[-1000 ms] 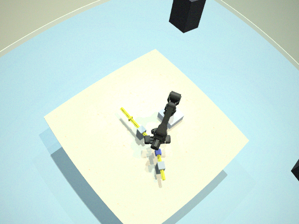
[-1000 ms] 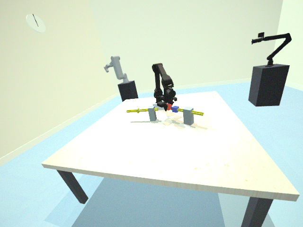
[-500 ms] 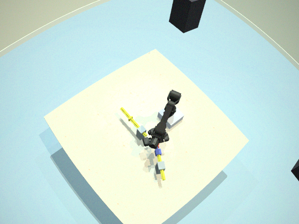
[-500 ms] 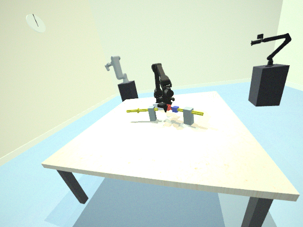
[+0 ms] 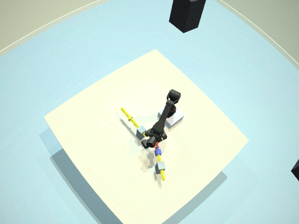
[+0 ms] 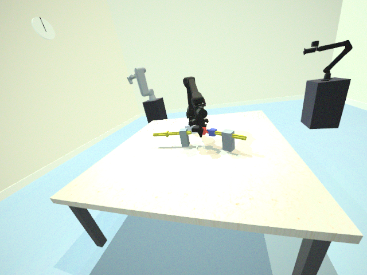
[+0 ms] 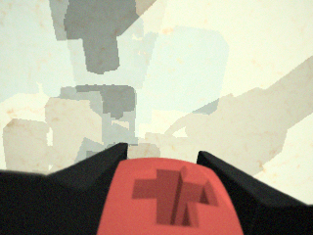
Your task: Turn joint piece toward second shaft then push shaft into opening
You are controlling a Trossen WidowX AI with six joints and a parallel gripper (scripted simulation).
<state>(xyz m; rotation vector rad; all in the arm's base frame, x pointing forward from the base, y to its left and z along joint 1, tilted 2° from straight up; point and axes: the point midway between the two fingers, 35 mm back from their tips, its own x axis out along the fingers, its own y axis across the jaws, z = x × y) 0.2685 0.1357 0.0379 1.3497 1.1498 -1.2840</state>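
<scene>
My gripper (image 5: pixel 154 143) (image 6: pixel 202 130) (image 7: pixel 162 155) is shut on the red square joint piece (image 5: pixel 156 144) (image 6: pixel 204 130) (image 7: pixel 168 196). In the wrist view the piece fills the space between my two black fingers and shows a cross-shaped opening. A blue hinge part (image 5: pixel 158 151) (image 6: pixel 211 132) links it to the fixed yellow shaft (image 5: pixel 163 174) (image 6: pixel 238 136), which passes through a grey block (image 5: pixel 160 165) (image 6: pixel 228 140). The second yellow shaft (image 5: pixel 129 117) (image 6: pixel 167 134) runs through another grey block (image 5: pixel 140 131) (image 6: pixel 184 138) on the other side; its near end is hidden behind my gripper.
The arm's grey base plate (image 5: pixel 175 118) sits on the pale table (image 5: pixel 96 135) (image 6: pixel 183 189) behind the shafts. Dark pedestals (image 5: pixel 187 14) (image 6: pixel 324 102) stand off the table, one bearing a black camera arm (image 6: pixel 331 54). A grey arm (image 6: pixel 142 84) stands on another pedestal at the back.
</scene>
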